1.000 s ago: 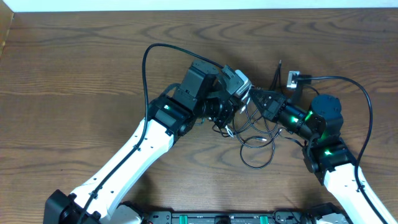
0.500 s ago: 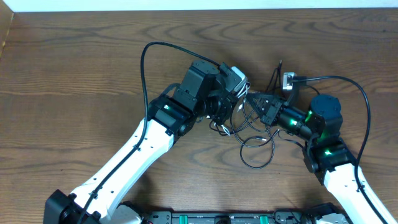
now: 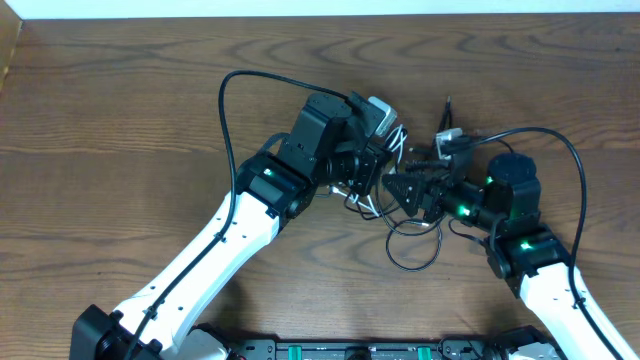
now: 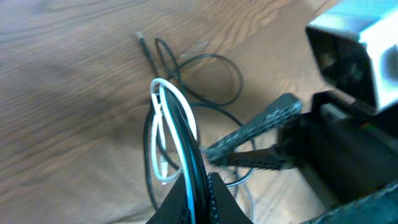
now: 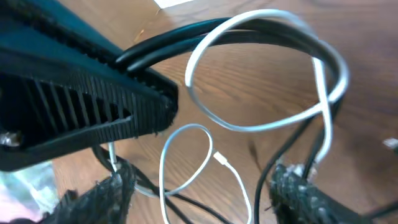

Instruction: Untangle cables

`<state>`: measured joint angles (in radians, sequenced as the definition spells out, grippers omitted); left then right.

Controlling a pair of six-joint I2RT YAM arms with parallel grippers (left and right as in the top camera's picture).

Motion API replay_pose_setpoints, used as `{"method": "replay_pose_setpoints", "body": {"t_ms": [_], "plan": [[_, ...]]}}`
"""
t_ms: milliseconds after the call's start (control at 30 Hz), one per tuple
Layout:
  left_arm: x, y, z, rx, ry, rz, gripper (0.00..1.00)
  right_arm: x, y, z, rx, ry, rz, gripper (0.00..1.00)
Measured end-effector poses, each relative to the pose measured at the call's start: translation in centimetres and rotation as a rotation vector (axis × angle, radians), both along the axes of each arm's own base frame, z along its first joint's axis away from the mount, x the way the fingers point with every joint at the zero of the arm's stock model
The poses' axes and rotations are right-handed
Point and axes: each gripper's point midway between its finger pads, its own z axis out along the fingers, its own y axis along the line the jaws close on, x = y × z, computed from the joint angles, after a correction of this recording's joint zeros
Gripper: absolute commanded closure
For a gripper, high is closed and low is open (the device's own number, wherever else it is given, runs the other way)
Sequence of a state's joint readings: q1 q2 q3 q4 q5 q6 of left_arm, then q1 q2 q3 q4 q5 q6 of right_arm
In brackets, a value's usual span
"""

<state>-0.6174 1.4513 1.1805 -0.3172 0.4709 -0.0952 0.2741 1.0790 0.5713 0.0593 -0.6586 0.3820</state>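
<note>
We see the left gripper (image 4: pixel 200 182) clamped on a looped bundle of the cables (image 4: pixel 180 118), black strands and one white, which arches up from its fingertips. Further black loops lie on the table (image 4: pixel 62 87) beyond them. The right gripper (image 5: pixel 202 186) has its fingers apart, with the bundle hanging just ahead between them; we cannot tell whether it touches either finger.
</note>
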Motion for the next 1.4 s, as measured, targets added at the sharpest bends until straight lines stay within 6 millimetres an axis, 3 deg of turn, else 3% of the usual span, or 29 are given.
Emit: {"method": "replay_pose_setpoints", "body": {"t_ms": [167, 633, 767, 1067, 1400], "plan": [[-0.5, -0.5, 0.4, -0.059, 0.073, 0.015, 0.92, 0.0, 0.1, 0.0, -0.077, -0.117, 0.05, 0.54], [-1.5, -1.3, 1.0, -0.172, 0.283, 0.079, 0.92, 1.6, -1.1, 0.2, -0.167, -0.219, -0.019, 0.57], [-1.4, -1.4, 1.3, -0.209, 0.338, 0.12, 0.92, 1.7, -1.0, 0.5, -0.167, -0.235, -0.02, 0.64], [-0.6, -2.1, 2.8, -0.322, 0.429, 0.202, 0.92, 1.4, -0.5, 0.9, -0.145, -0.251, 0.013, 0.68], [-0.7, -2.2, 3.1, -0.376, 0.544, 0.264, 0.92, 1.1, 0.3, 2.6, -0.099, -0.32, 0.06, 0.71]]}}
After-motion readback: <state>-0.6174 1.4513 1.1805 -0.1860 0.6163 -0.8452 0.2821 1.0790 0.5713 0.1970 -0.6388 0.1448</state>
